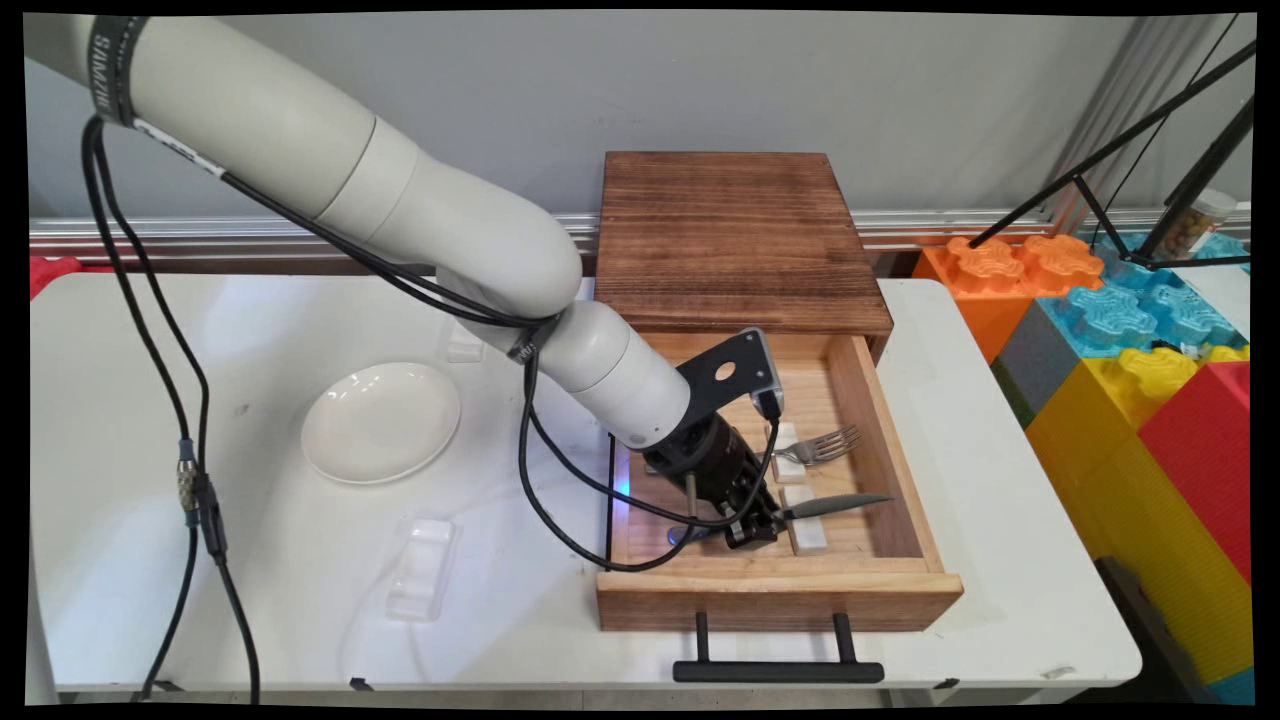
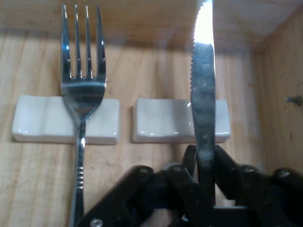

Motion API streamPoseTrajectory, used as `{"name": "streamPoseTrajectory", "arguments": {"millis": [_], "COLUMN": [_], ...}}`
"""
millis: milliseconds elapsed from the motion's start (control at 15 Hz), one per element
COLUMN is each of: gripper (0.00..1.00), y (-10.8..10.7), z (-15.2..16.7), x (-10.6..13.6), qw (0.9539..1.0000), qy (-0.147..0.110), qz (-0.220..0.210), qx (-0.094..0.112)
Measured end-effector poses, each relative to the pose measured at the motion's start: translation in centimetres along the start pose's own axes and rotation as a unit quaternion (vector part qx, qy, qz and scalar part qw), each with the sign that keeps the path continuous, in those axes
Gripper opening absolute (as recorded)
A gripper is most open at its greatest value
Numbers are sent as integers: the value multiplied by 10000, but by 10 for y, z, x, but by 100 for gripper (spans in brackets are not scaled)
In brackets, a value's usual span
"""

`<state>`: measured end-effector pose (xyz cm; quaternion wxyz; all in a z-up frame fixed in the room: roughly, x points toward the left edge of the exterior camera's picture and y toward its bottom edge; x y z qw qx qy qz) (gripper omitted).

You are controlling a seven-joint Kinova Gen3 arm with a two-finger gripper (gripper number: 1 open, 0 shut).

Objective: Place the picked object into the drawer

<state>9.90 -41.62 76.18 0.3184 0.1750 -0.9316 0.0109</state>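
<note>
My gripper (image 1: 758, 528) (image 2: 206, 172) is inside the open wooden drawer (image 1: 780, 600), shut on the handle end of a metal knife (image 1: 835, 505) (image 2: 203, 104). The knife's serrated blade runs out across a white ceramic rest (image 1: 806, 532) (image 2: 161, 125) toward the drawer's right wall. Whether it touches the rest I cannot tell. Beside it a metal fork (image 1: 825, 445) (image 2: 83, 90) lies on a second white rest (image 1: 788, 455) (image 2: 42, 125), tines pointing the same way as the blade.
The drawer sticks out of a dark wooden box (image 1: 735, 240), its black handle (image 1: 778, 670) past the table's near edge. A white plate (image 1: 380, 422) and a clear plastic tray (image 1: 425, 565) lie on the table to the left. Coloured blocks (image 1: 1130, 350) stand right of the table.
</note>
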Motion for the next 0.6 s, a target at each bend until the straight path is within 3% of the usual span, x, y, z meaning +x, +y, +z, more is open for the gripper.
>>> {"name": "streamPoseTrajectory", "arguments": {"millis": [67, 133, 600], "gripper": [0, 100, 100], "y": [0, 0, -1], "z": [1, 1, -1], "x": [0, 0, -1], "qw": [10000, 10000, 9999], "qy": [-5, -9, -22], "qz": [16, 42, 121], "qx": [-5, -10, -17]}}
